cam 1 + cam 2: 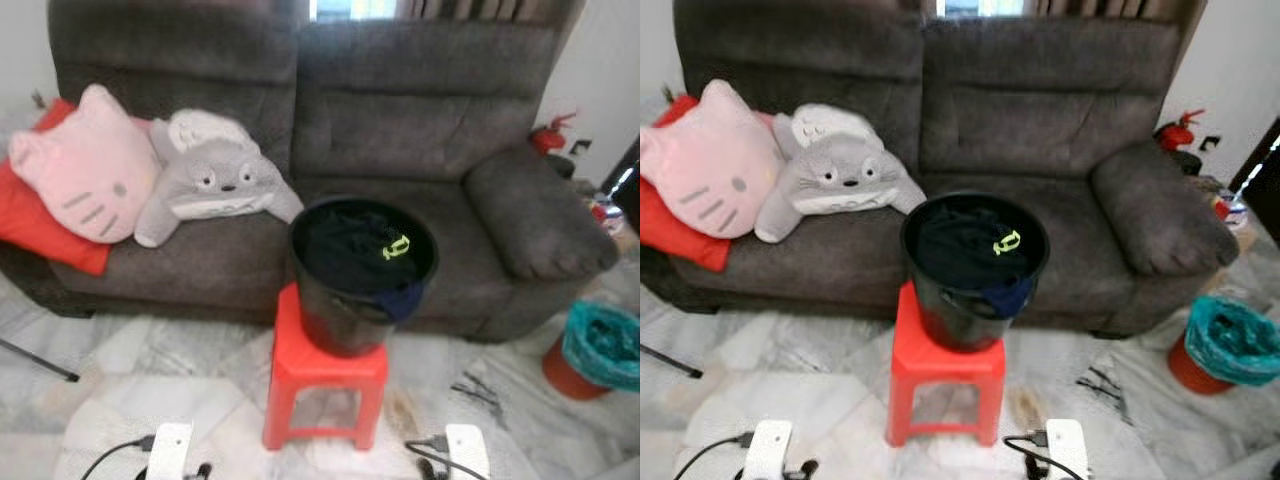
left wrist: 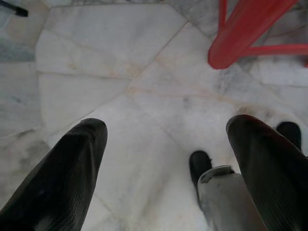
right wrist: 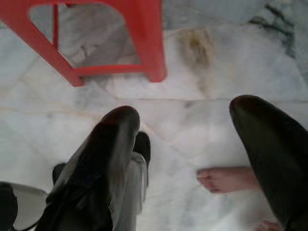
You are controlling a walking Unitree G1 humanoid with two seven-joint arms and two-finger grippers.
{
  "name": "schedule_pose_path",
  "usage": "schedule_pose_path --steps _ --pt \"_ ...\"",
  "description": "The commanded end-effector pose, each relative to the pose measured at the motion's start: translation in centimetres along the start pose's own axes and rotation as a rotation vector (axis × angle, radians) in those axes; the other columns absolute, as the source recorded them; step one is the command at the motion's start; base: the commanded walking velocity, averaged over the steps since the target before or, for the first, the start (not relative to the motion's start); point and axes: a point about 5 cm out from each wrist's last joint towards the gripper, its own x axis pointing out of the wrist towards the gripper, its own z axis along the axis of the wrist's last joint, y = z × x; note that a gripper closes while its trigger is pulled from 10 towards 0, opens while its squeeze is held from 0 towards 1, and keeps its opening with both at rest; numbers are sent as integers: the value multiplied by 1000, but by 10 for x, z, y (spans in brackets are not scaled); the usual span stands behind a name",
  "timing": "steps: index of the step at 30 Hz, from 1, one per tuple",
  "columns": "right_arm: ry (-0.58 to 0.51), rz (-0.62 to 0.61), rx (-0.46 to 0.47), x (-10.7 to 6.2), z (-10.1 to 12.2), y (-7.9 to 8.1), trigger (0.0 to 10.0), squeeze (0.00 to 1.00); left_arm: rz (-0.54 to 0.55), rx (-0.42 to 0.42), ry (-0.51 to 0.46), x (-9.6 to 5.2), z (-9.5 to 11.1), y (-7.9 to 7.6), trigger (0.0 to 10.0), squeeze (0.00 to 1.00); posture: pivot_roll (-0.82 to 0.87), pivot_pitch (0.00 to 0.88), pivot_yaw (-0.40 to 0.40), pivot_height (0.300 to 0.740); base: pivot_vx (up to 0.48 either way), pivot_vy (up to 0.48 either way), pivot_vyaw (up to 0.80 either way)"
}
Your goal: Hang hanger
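— Hanger, where is it?
— I cannot tell for sure. A small yellow-green thing (image 1: 396, 247) lies on the dark clothes (image 1: 345, 245) in the black bucket (image 1: 345, 322), towards the robot's right side of the heap; whether it is part of a hanger is too small to make out.
— And the bucket?
— Upright on a red stool (image 1: 325, 375), which stands on the marble floor (image 1: 180, 360) just in front of the grey sofa (image 1: 420, 120).
— How do the fingers stand to it?
— Well apart from it and lower. The left gripper (image 2: 166, 139) hangs over the floor with its fingers (image 2: 72, 163) spread and nothing between them, a leg of the stool ahead of it. The right gripper (image 3: 185, 125) hangs likewise, fingers (image 3: 113, 139) spread and holding nothing, the foot of the stool ahead.
— Anything else by them?
— A person's bare foot (image 3: 226, 179) on the floor near the right gripper.
— Further out?
— On the sofa's left end, a grey plush (image 1: 215, 180) leans beside a pink cushion (image 1: 85, 180) with a red cushion (image 1: 45, 235) behind. A red bin (image 1: 600, 350) with a teal liner stands on the floor at the right.
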Motion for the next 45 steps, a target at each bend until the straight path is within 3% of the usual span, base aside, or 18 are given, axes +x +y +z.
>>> schedule_pose_path --steps 1,8,13,16,17,18,19,20,22,28,35,45 --pt "-51 -26 -6 -1 5 -6 10000 0 -15 -9 9 0 -1 -4 10000 0 -72 0 -25 740 0 0 0" --pt "-221 -110 41 -5 16 -9 10000 0 -13 -7 8 0 -1 -4 10000 0 -96 0 -20 740 0 0 0" --pt "-308 -154 27 -8 22 -10 10000 0 -13 0 5 0 -1 -3 10000 0 -103 0 -16 740 0 0 0" --pt "-345 -157 -31 -9 25 -9 10000 0 -12 3 4 0 -1 -2 10000 0 -112 0 -12 740 0 0 0" --pt "-672 -185 -67 -31 73 -25 10000 0 -10 2 2 0 -1 -2 10000 0 -114 0 -10 740 0 0 0" --pt "-788 -193 -71 -44 91 -29 10000 0 -10 1 2 0 -1 -2 10000 0 -115 0 -8 740 0 0 0" --pt "-883 -198 -64 -57 108 -30 10000 0 -9 1 1 0 -1 -2 10000 0 -117 0 -7 740 0 0 0" --pt "-883 -198 -64 -57 108 -30 10000 0 -9 1 1 0 -1 -2 10000 0 -117 0 -7 740 0 0 0" --pt "-953 -199 -53 -61 129 -27 10000 0 -10 1 0 0 0 -3 10000 0 -118 0 -6 740 0 0 0" --pt "-997 -168 -46 -61 146 -16 10000 0 -10 -1 -1 0 0 -3 10000 0 -112 0 -7 740 0 0 0" --pt "-977 -110 -63 -73 165 -9 10000 0 -5 16 1 0 0 -3 10000 0 -117 0 -6 740 0 0 0" --pt "-1029 -27 -125 -86 192 5 10000 0 -11 10 2 0 -1 -5 10000 0 -117 0 -10 740 172 0 0"
